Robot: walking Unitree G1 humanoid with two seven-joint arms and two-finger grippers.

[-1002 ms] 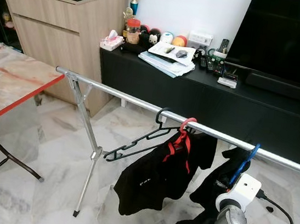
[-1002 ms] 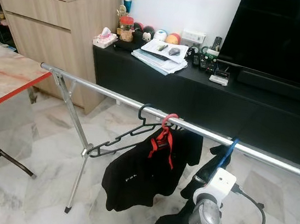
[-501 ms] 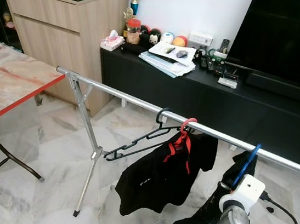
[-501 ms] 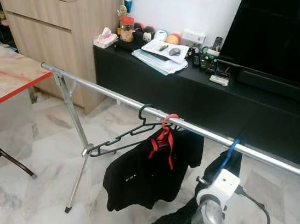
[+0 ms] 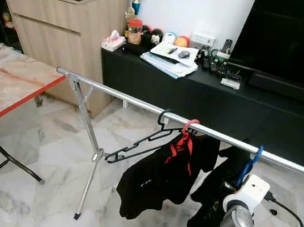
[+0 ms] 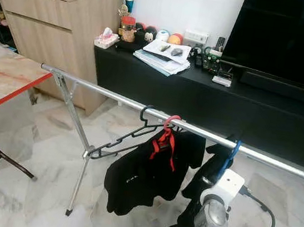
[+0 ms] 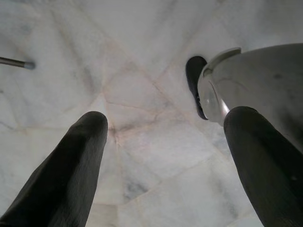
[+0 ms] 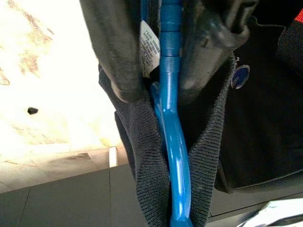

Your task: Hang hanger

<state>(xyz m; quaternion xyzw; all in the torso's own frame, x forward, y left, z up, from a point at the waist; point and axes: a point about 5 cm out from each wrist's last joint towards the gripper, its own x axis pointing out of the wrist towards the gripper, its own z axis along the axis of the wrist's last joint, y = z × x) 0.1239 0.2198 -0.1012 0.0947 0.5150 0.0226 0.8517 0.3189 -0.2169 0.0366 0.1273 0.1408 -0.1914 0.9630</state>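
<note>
A silver rail [image 5: 126, 97] on folding legs crosses the room. On it hang an empty black hanger [image 5: 139, 144] and a red hanger [image 5: 187, 130] carrying a black shirt [image 5: 157, 178]. My right gripper [image 8: 161, 87] is shut on a blue hanger [image 8: 171, 127] draped with a black garment [image 5: 214, 194]. Its blue hook [image 5: 255, 155] is up at the rail, right of the red hanger; whether it rests on the rail I cannot tell. My right wrist [image 5: 248, 193] is just below. My left gripper [image 7: 168, 118] hangs open over the marble floor.
A red-edged folding table [image 5: 4, 85] stands at the left. Behind the rail are a black TV console [image 5: 199, 94] with papers and small items, a wooden cabinet [image 5: 63, 23] and a large TV [image 5: 296, 37]. My silver leg [image 7: 255, 80] is beside the left gripper.
My right arm has shifted a little to the right. The black garment on the blue hanger stayed at about the same height. The other hangers stay still.
</note>
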